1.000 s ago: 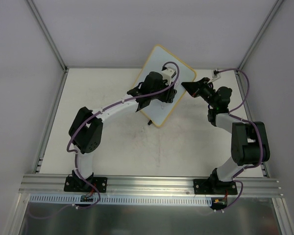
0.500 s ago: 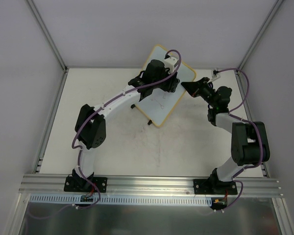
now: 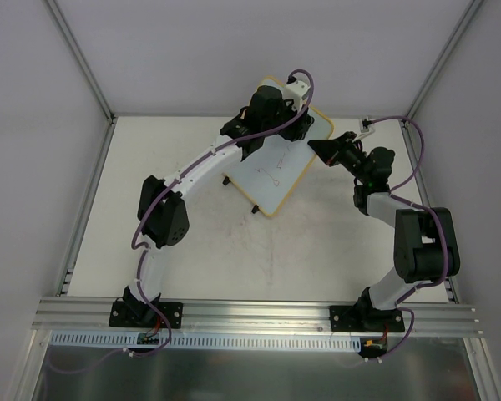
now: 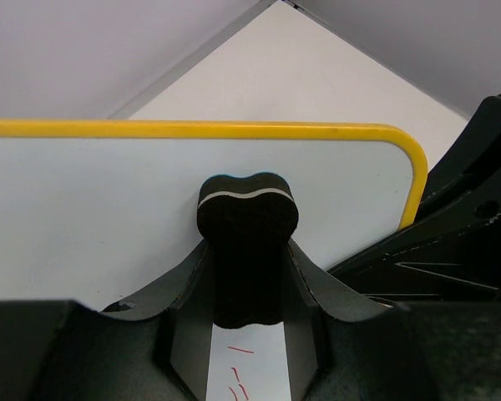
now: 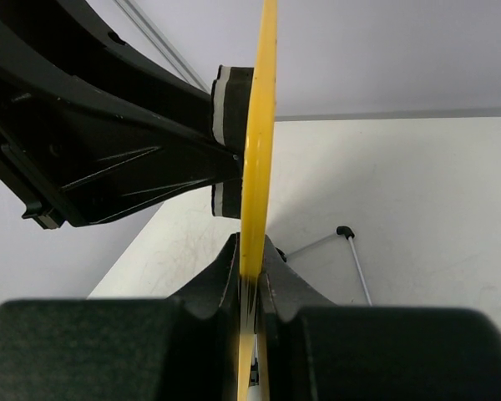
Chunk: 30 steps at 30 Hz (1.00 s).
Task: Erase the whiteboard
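Observation:
The whiteboard [image 3: 275, 171], white with a yellow frame, stands tilted at the back middle of the table. My left gripper [image 3: 271, 104] is at its far top part, shut on a black eraser [image 4: 247, 242] that presses on the white face [image 4: 108, 209]. Red marks [image 4: 238, 372] show below the eraser between the fingers, and faint marks [image 3: 271, 174] show on the board's middle. My right gripper [image 3: 326, 148] is shut on the board's right edge; the yellow frame [image 5: 257, 150] runs edge-on between its jaws.
The board's thin wire stand with a black foot [image 5: 344, 231] rests on the table behind it. Two black feet [image 3: 255, 209] show at the board's near edge. The back wall and enclosure posts [image 3: 83, 63] stand close behind the board.
My left gripper has slid with the eraser from the board's middle up toward its far top edge. The right gripper and the board have stayed in place.

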Tool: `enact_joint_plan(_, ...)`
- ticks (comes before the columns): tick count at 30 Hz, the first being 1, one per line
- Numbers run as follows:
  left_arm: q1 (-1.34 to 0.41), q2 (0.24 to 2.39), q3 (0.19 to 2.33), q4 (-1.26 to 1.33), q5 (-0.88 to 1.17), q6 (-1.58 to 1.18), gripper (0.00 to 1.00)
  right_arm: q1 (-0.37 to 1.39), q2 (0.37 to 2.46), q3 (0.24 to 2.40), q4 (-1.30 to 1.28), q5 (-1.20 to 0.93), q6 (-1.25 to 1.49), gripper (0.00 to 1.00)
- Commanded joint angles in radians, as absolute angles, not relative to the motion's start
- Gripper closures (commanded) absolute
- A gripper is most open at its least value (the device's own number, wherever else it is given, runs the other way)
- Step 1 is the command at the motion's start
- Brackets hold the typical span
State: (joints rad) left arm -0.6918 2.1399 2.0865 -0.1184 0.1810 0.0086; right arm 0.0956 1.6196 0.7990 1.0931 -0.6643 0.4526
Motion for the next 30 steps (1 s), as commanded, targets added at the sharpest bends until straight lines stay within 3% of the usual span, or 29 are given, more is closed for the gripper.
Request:
enact_joint_plan(1, -0.681, 2.158, 2.108, -0.057, 0.172, 0.048, 1.0, 0.183, 1.598, 0.821, 1.129, -0.894, 0.359, 1.0)
enact_joint_plan(7, -0.673, 2.103, 1.949, -0.049, 0.176, 0.015, 1.0, 0.183, 1.601, 0.824, 1.129, -0.894, 0.357, 1.0)
enact_joint_plan(16, -0.672, 1.944, 1.513, 0.253, 0.114, -0.06, 1.0, 0.184, 1.598, 0.822, 1.129, -0.894, 0.359, 1.0)
enact_joint_plan(30, -0.637, 1.882, 1.212, 0.391, 0.166, -0.141, 1.0, 0.184, 1.592, 0.821, 1.129, -0.896, 0.36, 1.0)
